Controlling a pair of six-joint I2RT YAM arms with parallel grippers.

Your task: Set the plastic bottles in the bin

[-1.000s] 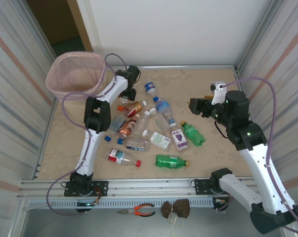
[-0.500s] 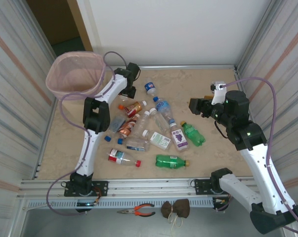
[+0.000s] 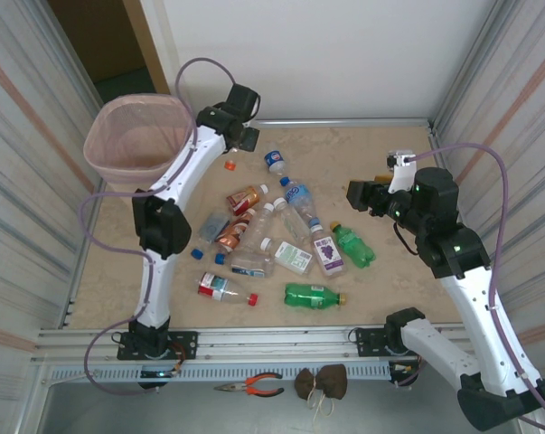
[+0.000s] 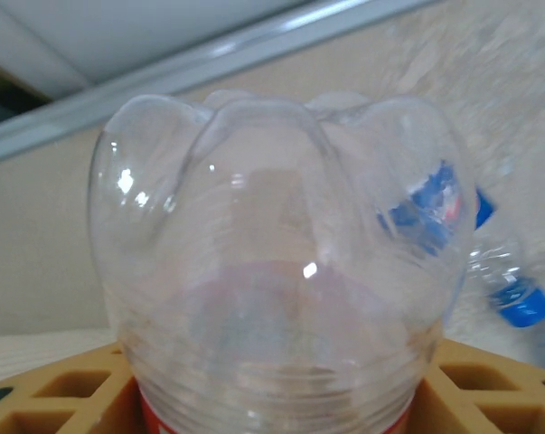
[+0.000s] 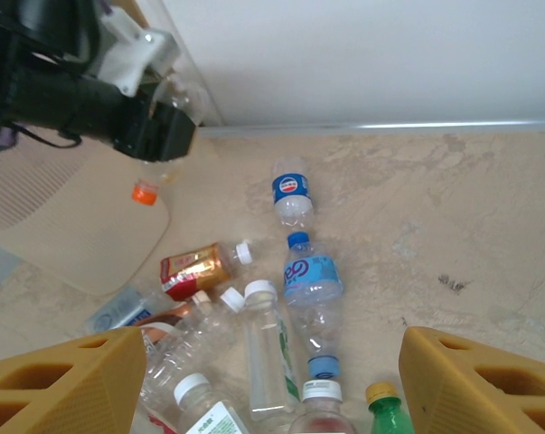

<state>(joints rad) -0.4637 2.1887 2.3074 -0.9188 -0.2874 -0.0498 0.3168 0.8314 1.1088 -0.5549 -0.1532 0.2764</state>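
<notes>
The bin (image 3: 136, 136) stood at the table's (image 3: 389, 289) ten o'clock corner, mouth up, pink liner over its rim. At three o'clock from that rim my left pincer (image 3: 239, 122) hung, closed about halfway onto one clear bottle (image 4: 281, 262). That bottle's long axis leaned well off the vertical, orange cap at the bottom and lobed base up toward my wrist camera. It was off the table, beside the bin and not over its mouth.

At five o'clock from there lay the loose bottles (image 3: 272, 240), thirteen as near as I could count, all on their sides, overlapping and pointing every way. Two were green: one (image 3: 313, 295) lay nine-to-three with its cap at three, the other (image 3: 353, 244) had its cap toward eleven.

At three o'clock of the heap my right pincer (image 5: 272, 380) hovered above the table, jaws wide apart and holding nothing.

One pair of pliers (image 3: 251, 388) lay on the near ledge at six o'clock.
</notes>
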